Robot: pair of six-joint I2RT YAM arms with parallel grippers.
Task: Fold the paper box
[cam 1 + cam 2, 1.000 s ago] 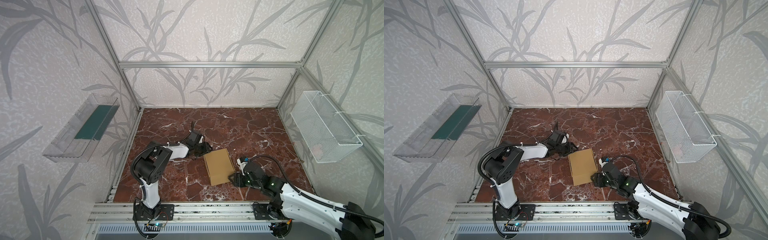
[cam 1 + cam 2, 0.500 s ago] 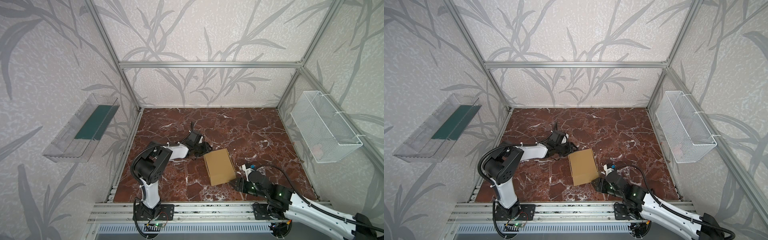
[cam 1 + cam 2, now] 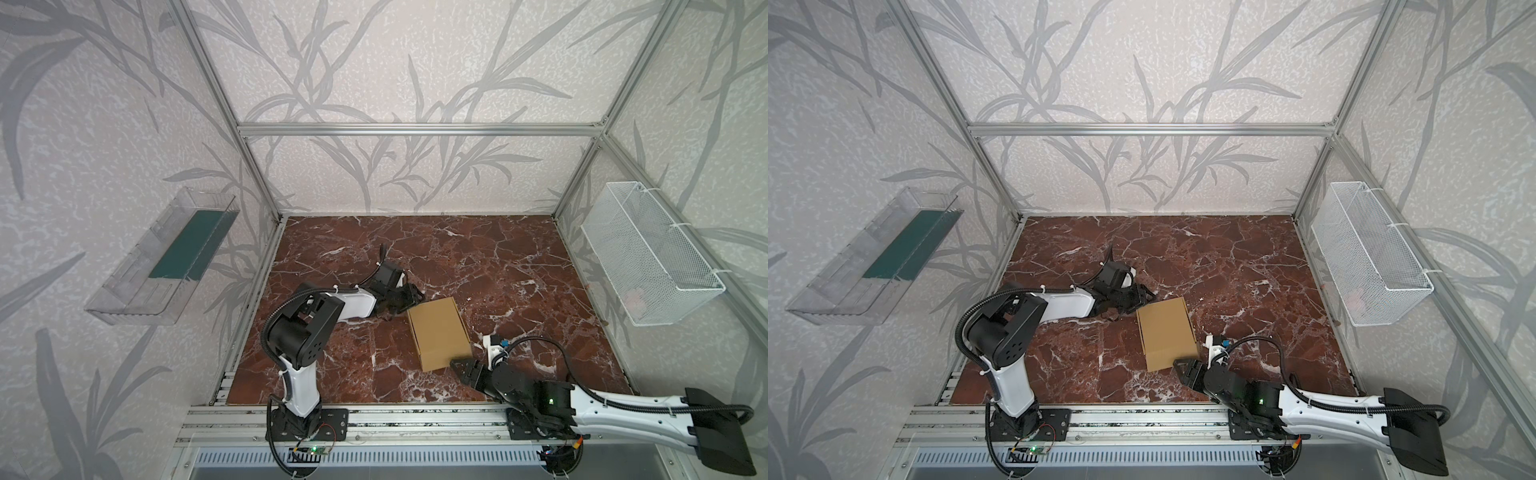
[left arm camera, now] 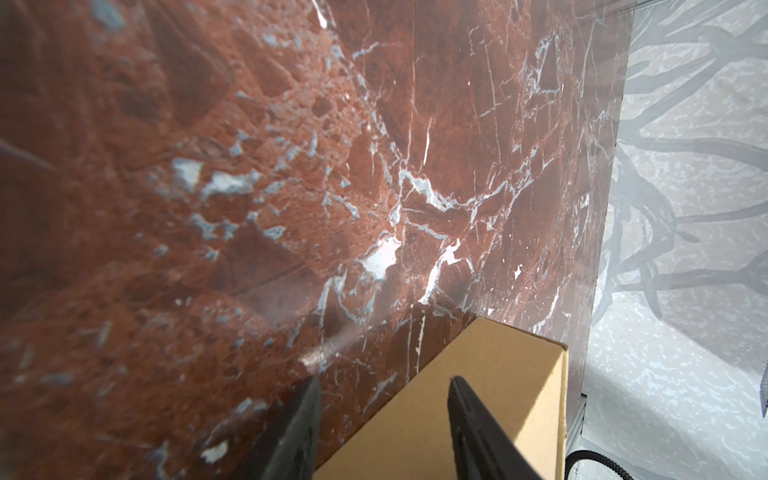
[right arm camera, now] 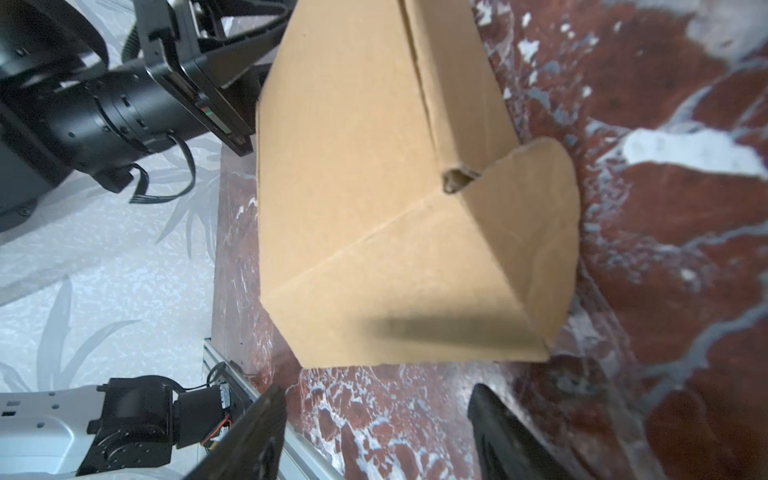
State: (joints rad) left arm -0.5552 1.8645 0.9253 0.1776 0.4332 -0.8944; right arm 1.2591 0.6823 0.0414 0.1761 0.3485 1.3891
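Fingers (image 5: 257, 432) of our right gripper (image 5: 378, 388) stand wide with nothing between them, just short of the near right corner of the box (image 3: 438, 332), where a rounded flap (image 5: 536, 232) shows at its side. We see the box with its lid down but its front flap not tucked in, lying flat on the marble table (image 3: 498, 270), near the front middle in both top views. Our left gripper (image 4: 382, 380) sits at its far left corner with fingers also apart, and we cannot tell whether they touch the cardboard; farther out, a wire basket (image 3: 648, 253) hangs on the right wall and a clear tray (image 3: 158, 266) on the left
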